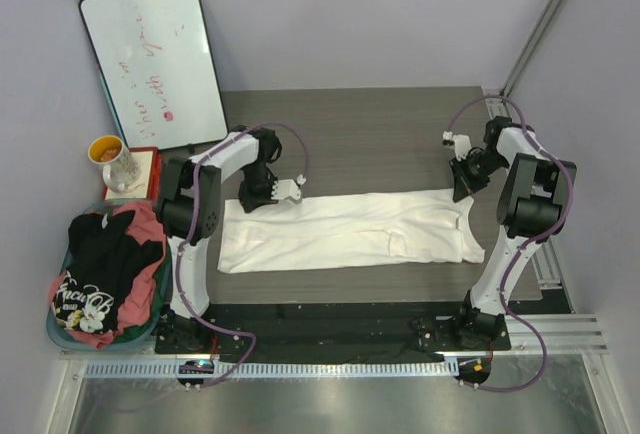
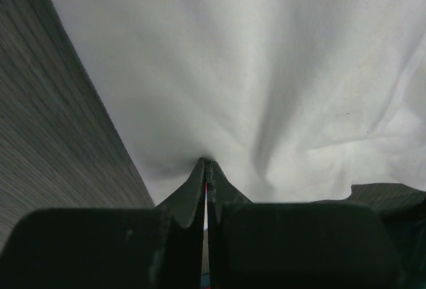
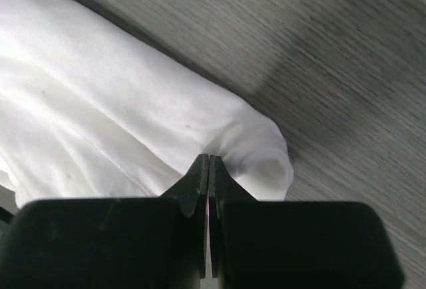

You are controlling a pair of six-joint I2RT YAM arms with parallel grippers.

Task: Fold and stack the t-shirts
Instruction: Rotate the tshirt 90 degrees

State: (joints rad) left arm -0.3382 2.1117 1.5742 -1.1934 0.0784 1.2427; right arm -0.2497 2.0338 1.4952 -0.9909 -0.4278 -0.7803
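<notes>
Left gripper (image 2: 205, 164) and right gripper (image 3: 208, 159) each clamp the far edge of the white shirt (image 1: 350, 229), stretched across the surface (image 1: 380, 124). Lift both ends evenly, keeping cloth taut, so your fold lands square.

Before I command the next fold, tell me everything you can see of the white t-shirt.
The white t-shirt is soft, lightly creased fabric, folded lengthwise into a long band lying flat across the dark table, neckline at the right end, no print showing. The left gripper pinches its far edge near the left end, the right gripper its far right corner, where cloth bunches into a small roll.
</notes>
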